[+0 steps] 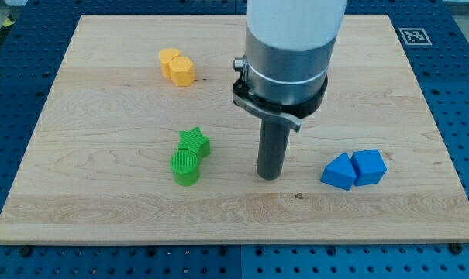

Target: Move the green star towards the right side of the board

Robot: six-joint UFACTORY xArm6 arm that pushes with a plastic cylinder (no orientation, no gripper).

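Note:
The green star [194, 142] lies left of the board's centre, touching a green cylinder [185, 167] just below and left of it. My tip [269, 176] rests on the board to the right of the star, about a hundred pixels away and a little lower in the view. It touches no block. The rod hangs from a wide grey arm body at the view's top centre.
Two yellow blocks [177, 67] sit together at the upper left. Two blue blocks [353, 169] sit together at the right, just right of my tip. The wooden board [94, 209] lies on a blue perforated table. A fiducial tag [414, 36] marks the top right corner.

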